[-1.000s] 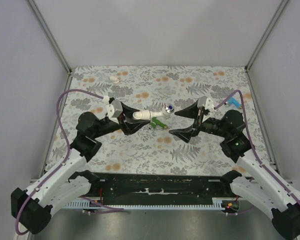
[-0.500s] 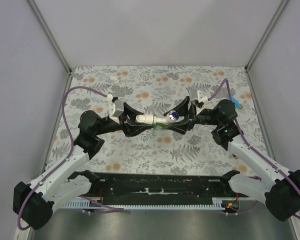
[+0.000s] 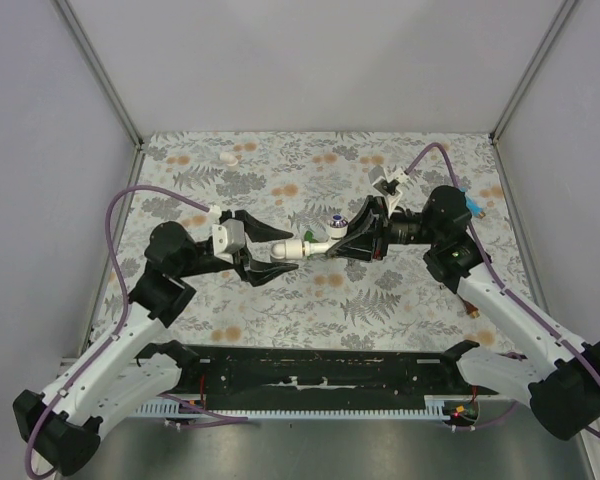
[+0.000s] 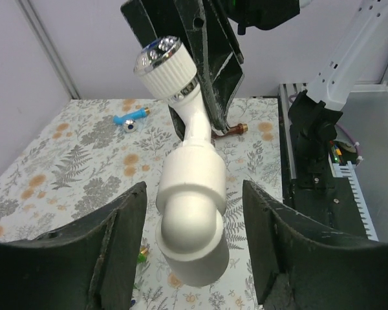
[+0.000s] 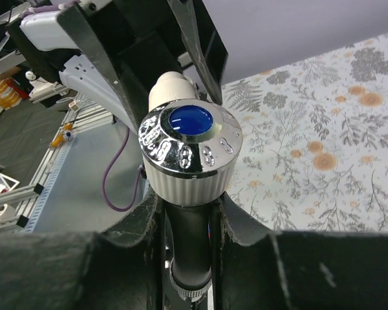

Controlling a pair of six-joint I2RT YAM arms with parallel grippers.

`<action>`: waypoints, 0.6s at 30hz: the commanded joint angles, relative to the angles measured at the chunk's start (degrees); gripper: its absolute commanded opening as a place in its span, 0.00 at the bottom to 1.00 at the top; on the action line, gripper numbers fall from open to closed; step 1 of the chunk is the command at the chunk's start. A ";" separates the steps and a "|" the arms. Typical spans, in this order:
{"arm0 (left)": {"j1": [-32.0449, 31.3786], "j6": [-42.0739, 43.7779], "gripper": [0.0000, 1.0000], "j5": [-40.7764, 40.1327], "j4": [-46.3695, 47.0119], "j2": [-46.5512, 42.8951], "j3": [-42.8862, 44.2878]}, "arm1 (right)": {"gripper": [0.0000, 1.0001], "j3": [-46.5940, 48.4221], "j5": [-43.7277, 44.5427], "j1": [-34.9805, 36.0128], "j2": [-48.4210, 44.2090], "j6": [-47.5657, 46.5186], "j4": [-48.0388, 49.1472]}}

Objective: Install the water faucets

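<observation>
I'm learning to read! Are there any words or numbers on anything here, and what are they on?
No words or numbers can be read anywhere.
The white faucet has raised curly marks on its shiny knob around a blue dot, too small and blurred to read as letters.
The flowery tablecloth shows only pictures.

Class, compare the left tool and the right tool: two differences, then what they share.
1. The left tool is open, with gaps either side of the white faucet; the right tool is shut on it.
2. The left tool sits at the faucet's thick end; the right tool grips the neck just below the knob.
Shared: both are black and face each other across the same faucet.
</observation>
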 commanded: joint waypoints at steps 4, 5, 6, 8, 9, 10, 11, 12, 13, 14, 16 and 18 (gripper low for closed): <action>-0.02 5.27 0.74 1.75 -3.81 0.51 3.61 | 0.00 2.43 0.41 -0.41 -1.95 -2.76 -4.64; -0.11 5.10 0.77 1.92 -3.72 0.78 3.61 | 0.00 2.42 0.24 -0.41 -1.86 -2.67 -4.02; -0.11 5.01 0.78 1.84 -3.81 1.13 3.61 | 0.00 2.34 0.41 -0.41 -1.95 -2.50 -3.49; -0.20 5.27 0.80 1.57 -4.33 1.40 3.79 | 0.00 2.25 0.94 -0.41 -1.77 -2.50 -2.88; -0.11 5.53 0.81 1.31 -4.86 1.48 3.88 | 0.00 2.34 1.11 -0.41 -1.86 -2.84 -2.87; -0.20 5.97 0.82 0.96 -5.65 1.83 4.14 | 0.00 2.42 1.29 -0.41 -1.95 -3.02 -2.96; -0.29 6.32 0.82 0.70 -6.44 2.18 4.31 | 0.00 2.42 1.55 -0.41 -2.03 -3.28 -2.96; -0.29 6.67 0.83 0.26 -7.23 2.54 4.66 | 0.00 2.42 1.82 -0.50 -1.95 -3.55 -3.05; -0.37 6.76 0.83 0.08 -7.85 2.89 4.93 | 0.00 2.51 1.99 -0.41 -1.95 -3.98 -3.31; -0.46 6.94 0.82 0.08 -8.03 2.98 5.11 | 0.00 2.69 2.26 -0.41 -2.03 -4.51 -3.75; -0.81 6.94 0.81 -0.01 -8.12 3.24 5.11 | 0.00 3.04 2.61 -0.41 -1.86 -5.92 -5.59; -0.99 7.03 0.76 -0.19 -8.12 3.33 5.02 | 0.00 3.04 2.78 -0.41 -1.69 -6.45 -6.04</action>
